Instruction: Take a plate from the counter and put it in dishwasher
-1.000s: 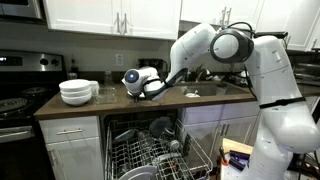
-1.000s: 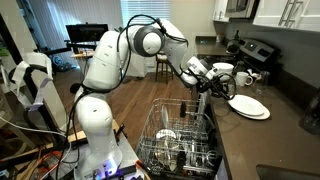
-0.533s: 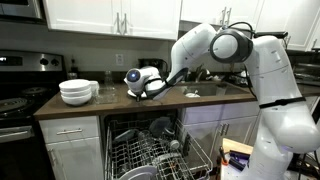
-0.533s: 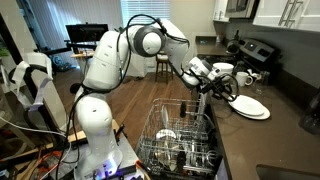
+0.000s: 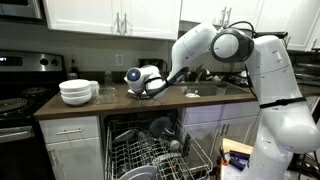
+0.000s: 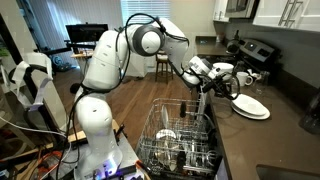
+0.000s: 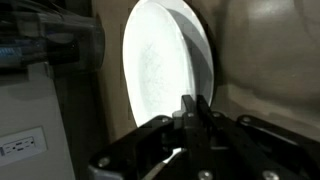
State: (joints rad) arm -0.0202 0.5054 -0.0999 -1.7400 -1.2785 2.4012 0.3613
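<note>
The white plate point(image 6: 252, 108) lies flat on the dark brown counter point(image 6: 285, 135); in the wrist view it point(image 7: 160, 65) fills the middle, seen at a slant. My gripper point(image 6: 229, 92) is at the plate's near edge. In the wrist view the two fingers point(image 7: 195, 108) are pressed together on the plate's rim. In an exterior view the gripper point(image 5: 141, 89) is low over the counter point(image 5: 190, 100) and hides most of the plate. The dishwasher point(image 5: 150, 150) stands open below, its wire rack point(image 6: 180, 140) pulled out.
A stack of white bowls point(image 5: 77, 92) sits at the counter's end beside the black stove point(image 5: 15, 105). Cups and bowls point(image 6: 245, 74) stand beyond the plate. The rack holds some dishes. Upper cabinets point(image 5: 110, 15) hang above.
The gripper has edged slightly higher and closer onto the plate's rim. The plate has shifted slightly.
</note>
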